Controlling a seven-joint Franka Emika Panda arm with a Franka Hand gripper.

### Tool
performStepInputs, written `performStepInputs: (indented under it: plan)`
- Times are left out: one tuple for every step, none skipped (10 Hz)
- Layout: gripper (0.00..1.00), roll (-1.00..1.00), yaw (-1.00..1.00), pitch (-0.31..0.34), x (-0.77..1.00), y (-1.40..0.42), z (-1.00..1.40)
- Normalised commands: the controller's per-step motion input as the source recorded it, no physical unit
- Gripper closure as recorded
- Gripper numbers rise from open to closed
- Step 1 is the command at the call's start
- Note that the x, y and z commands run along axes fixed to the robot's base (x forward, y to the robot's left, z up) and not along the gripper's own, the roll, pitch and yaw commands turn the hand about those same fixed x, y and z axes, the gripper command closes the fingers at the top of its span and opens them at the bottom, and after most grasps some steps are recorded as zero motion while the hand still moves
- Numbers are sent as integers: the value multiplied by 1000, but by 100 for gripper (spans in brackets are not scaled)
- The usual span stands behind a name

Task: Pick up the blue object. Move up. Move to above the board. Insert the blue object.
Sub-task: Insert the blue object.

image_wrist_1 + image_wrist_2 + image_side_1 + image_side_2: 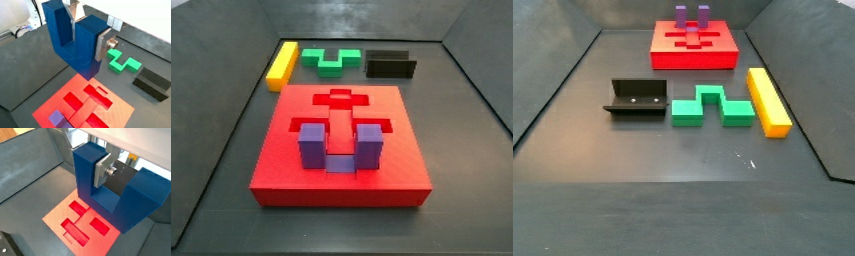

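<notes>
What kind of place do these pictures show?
Probably a robot test cell: a dark walled floor with a red board, loose blocks and the fixture. The gripper holds the blue object above the board.

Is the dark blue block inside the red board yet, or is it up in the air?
Up in the air. In both wrist views the gripper fingers clamp one prong of the blue object, which hangs above the board.

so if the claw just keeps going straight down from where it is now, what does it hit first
Probably the board. The claw, shut on the blue object, hangs above it in both wrist views, so the block's base would touch first, though the height is unclear.
</notes>
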Motion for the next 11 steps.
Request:
performStepInputs:
  plan:
    - [100,73,0,0,0,-149,-74]
    - [100,74,0,0,0,-137,-69]
    - [100,99,0,0,154,-134,-229]
    - [100,61,0,-44,734,0,-340]
    - [100,23,0,-84,1000,83,-220]
    - [100,1,0,-90,1000,100,-243]
    - [100,0,0,-83,1000,163,-211]
    - [100,0,31,-74,1000,249,-194]
    - [100,0,40,-91,1000,291,-191]
    - [100,13,17,-123,951,303,-214]
    - [100,130,26,-116,854,300,-237]
